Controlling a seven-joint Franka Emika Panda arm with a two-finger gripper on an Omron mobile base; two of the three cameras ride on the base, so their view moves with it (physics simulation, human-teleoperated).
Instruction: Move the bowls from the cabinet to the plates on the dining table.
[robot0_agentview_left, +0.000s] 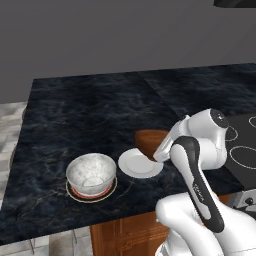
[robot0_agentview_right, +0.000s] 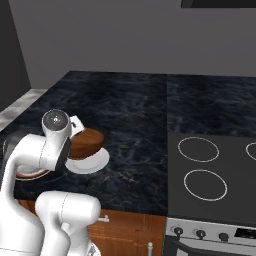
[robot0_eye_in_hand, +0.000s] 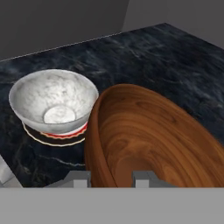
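Note:
In the hand view my gripper (robot0_eye_in_hand: 111, 177) is shut on the rim of the glossy reddish-brown bowl (robot0_eye_in_hand: 148, 140), with one finger outside the wall and one inside. This bowl (robot0_agentview_left: 150, 141) hangs tilted at the far edge of the plain white plate (robot0_agentview_left: 137, 165). I cannot tell whether it touches the plate. To the left, the white-grey marbled bowl (robot0_agentview_left: 91, 172) sits upright on the orange-red plate (robot0_agentview_left: 92, 196). Both plates lie near the front edge of the black marble dining table (robot0_agentview_left: 75, 110). A wooden cabinet is in view below this edge.
A black cooktop (robot0_agentview_right: 200, 165) with white burner rings lies to the right, with stove knobs (robot0_agentview_right: 200, 233) below its front edge. My own white arm (robot0_agentview_left: 200, 170) hides part of the brown bowl. A grey wall (robot0_agentview_right: 125, 35) stands behind the table.

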